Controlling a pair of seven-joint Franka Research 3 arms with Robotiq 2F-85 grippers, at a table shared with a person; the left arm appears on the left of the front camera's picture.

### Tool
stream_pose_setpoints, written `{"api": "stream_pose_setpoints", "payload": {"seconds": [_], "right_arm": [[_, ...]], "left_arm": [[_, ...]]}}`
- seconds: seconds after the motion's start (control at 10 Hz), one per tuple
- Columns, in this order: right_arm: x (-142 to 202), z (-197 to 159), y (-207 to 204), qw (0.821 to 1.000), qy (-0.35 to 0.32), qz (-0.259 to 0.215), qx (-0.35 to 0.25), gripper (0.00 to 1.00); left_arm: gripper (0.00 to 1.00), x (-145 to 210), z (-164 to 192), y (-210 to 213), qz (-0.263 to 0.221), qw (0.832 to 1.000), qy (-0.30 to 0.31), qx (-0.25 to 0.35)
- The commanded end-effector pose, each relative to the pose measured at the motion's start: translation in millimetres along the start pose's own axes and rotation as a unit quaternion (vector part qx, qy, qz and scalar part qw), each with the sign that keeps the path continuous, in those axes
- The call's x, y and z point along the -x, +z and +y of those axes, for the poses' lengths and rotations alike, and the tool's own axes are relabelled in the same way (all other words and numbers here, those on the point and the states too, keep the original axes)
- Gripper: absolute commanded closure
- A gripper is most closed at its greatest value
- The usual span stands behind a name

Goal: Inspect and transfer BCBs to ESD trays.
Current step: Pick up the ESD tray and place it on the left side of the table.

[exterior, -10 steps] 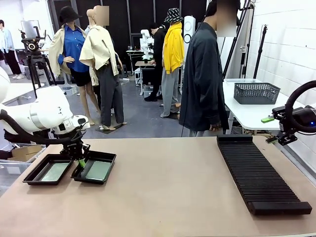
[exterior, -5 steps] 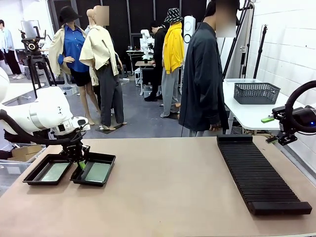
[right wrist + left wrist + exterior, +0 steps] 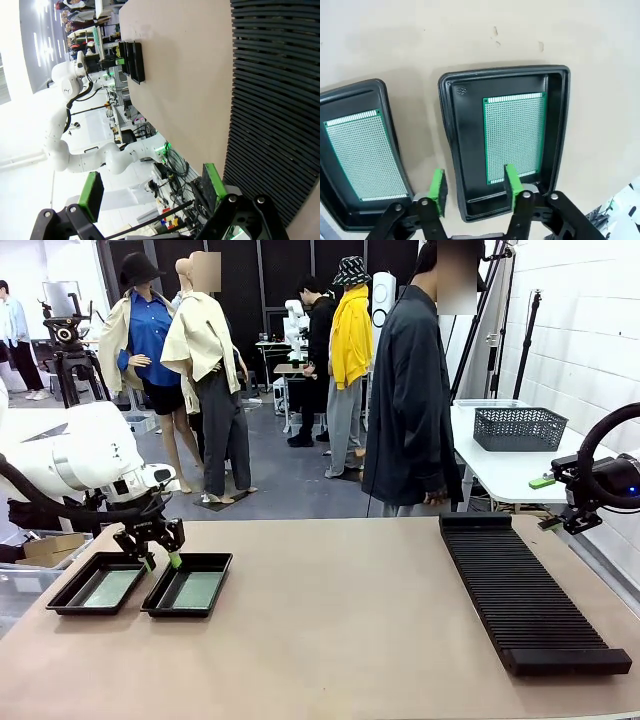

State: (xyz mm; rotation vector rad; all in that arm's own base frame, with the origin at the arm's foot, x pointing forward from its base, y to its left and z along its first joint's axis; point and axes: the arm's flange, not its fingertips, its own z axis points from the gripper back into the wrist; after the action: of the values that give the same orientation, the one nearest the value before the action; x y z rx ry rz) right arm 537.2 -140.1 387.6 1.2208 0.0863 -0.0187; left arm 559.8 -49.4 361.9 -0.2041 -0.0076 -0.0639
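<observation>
Two black ESD trays sit side by side at the table's left, the left tray [image 3: 84,612] and the right tray [image 3: 181,613]. A green BCB lies flat in each, one [image 3: 110,588] in the left and one [image 3: 198,589] in the right. My left gripper [image 3: 160,558] hovers open just above the gap between the trays, holding nothing. From the left wrist, the right tray [image 3: 452,140] with its BCB [image 3: 515,135] lies beyond my left gripper [image 3: 475,184], and the left tray [image 3: 395,145] holds its BCB [image 3: 362,152]. My right gripper [image 3: 545,503] hangs open at the far right.
A long black ribbed rack [image 3: 525,595] lies on the table's right side, below my right gripper [image 3: 151,189]. A person in a dark coat [image 3: 410,390] stands at the far edge. A mesh basket [image 3: 518,427] rests on a white side table.
My left gripper has opened and risen from the right tray's left rim. The tray has settled flat with its board inside. The right arm has not moved.
</observation>
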Motion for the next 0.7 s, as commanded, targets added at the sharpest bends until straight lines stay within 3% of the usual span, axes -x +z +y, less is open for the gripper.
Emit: {"api": "stream_pose_setpoints", "payload": {"seconds": [0.0,0.6], "right_arm": [[2.1,2.4,-3.5,1.0,-0.005,-0.005,0.006,0.0],[2.1,2.4,-3.5,1.0,-0.005,-0.005,0.006,0.0]], "left_arm": [[0.0,4.7,3.6,4.9,0.002,1.0,0.015,0.012],[0.0,0.9,1.4,2.2,0.0,1.0,0.009,0.007]]}}
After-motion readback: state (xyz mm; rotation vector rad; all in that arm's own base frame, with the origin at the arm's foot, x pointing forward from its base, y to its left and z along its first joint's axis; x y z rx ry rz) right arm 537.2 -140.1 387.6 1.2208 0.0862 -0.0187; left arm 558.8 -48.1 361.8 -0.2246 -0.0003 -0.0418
